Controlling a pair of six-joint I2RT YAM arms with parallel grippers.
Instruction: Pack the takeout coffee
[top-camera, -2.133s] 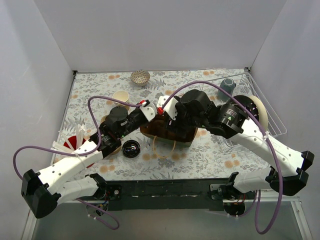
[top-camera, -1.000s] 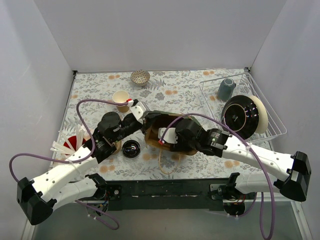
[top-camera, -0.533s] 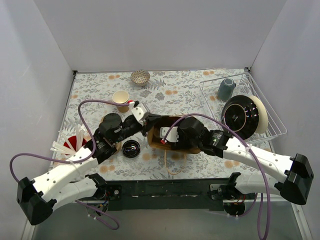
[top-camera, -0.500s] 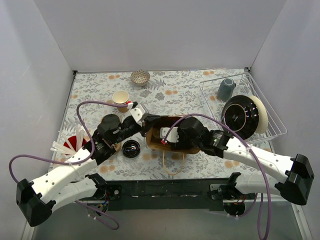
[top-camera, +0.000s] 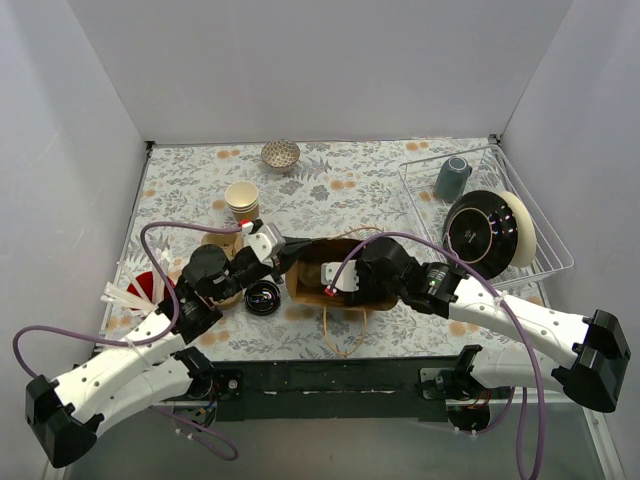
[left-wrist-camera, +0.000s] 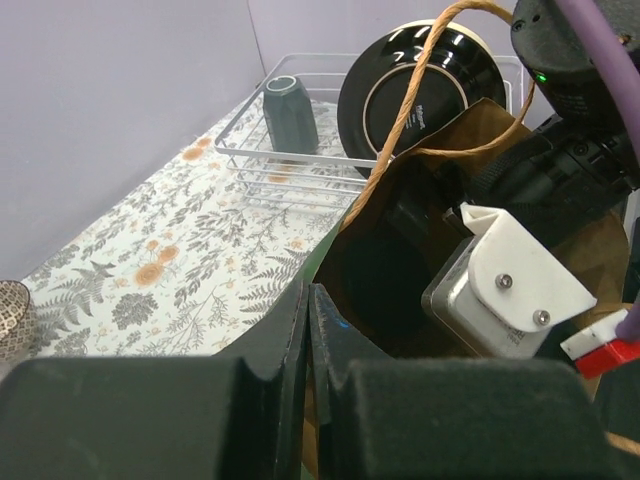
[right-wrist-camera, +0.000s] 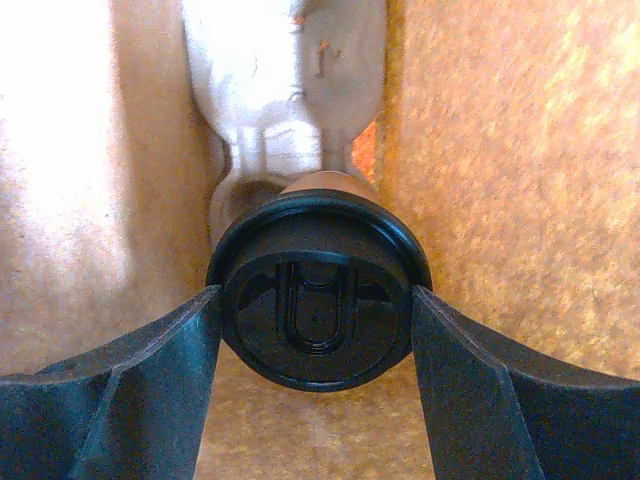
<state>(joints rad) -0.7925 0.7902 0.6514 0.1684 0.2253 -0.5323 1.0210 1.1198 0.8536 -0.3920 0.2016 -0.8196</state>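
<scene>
The takeout coffee (right-wrist-camera: 318, 305) shows its round black sip lid and a sliver of tan cup in the right wrist view, brown paper on every side. My right gripper (right-wrist-camera: 316, 300) is shut on it, both fingers pressed to the lid's sides. From above, the cup is hidden inside the green-and-brown paper bag (top-camera: 303, 288), and the right gripper (top-camera: 335, 278) reaches into the bag's mouth. My left gripper (left-wrist-camera: 308, 295) is shut on the bag's rim (left-wrist-camera: 440, 170), at the bag's left edge (top-camera: 275, 250) seen from above.
A stack of paper cups (top-camera: 242, 198), a spare black lid (top-camera: 263, 297) and a patterned bowl (top-camera: 280, 153) stand left and behind. The wire rack (top-camera: 520, 262) on the right holds a grey-blue mug (top-camera: 453, 176) and a black plate (top-camera: 478, 222). Twine handles (top-camera: 345, 330) trail toward the front.
The left arm has drawn back toward the near left, still pinching the bag rim, and the bag has shifted slightly forward. The right gripper stays inside the bag with the cup.
</scene>
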